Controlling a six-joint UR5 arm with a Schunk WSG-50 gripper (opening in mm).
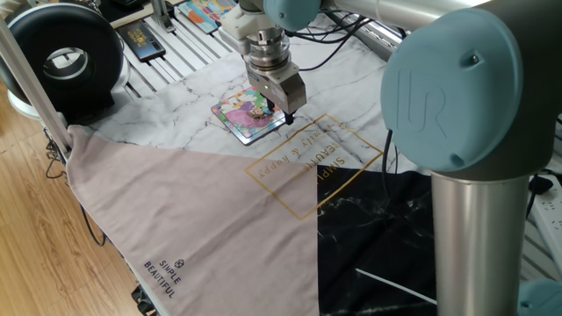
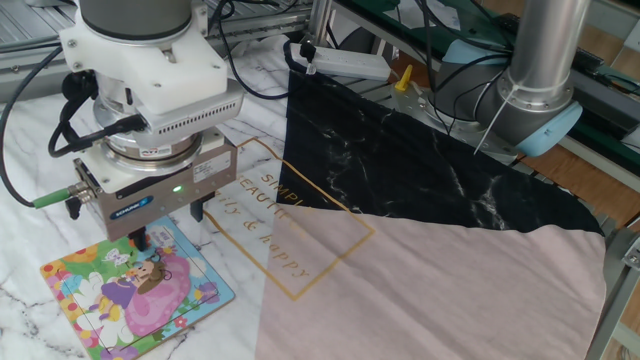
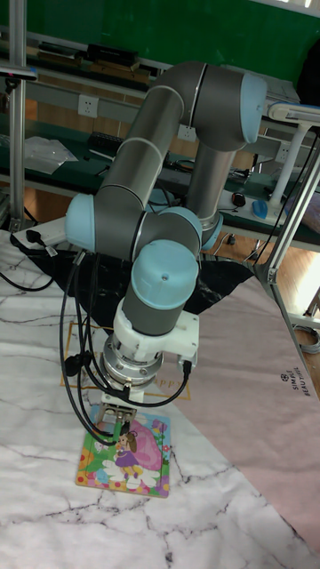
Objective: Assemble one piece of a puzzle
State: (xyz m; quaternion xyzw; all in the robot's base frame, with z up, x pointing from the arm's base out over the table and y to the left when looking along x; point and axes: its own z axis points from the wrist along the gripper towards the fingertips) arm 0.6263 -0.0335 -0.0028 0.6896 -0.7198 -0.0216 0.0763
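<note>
A: Puzzle (image 2: 135,289) first. Where does it lie?

B: Flat on the marble-patterned cloth (image 1: 193,92), a small bright board in pink, green and yellow with a pale border. In the other fixed view it sits at the lower left, turned at a slant to the cloth's printed gold frame.

A: And the gripper (image 2: 168,225)?

B: Directly above the puzzle's far corner, pointing straight down. Its dark fingertips (image 2: 141,238) are low, at or just over the board's edge nearest the gold lettering. From the tall fixed view the gripper (image 3: 117,420) comes down on the puzzle's upper left part.

A: Is the piece in its grip?

B: I cannot tell. The piece is tiny and pale, and no view shows it clearly. The fingers stand a little apart, but the gripper body hides what lies between them, so whether they pinch the piece or have let go is unclear.

A: What does the next move turn on, then?

B: My judgement: the straight-down relation. The board lies immediately beneath the fingertips, with most of its picture stretching away toward the camera in the other fixed view. If the piece is held, only a short vertical press remains, and it must match the board's slant.

A: Which arm is nearer?

B: There is only one arm.
</note>
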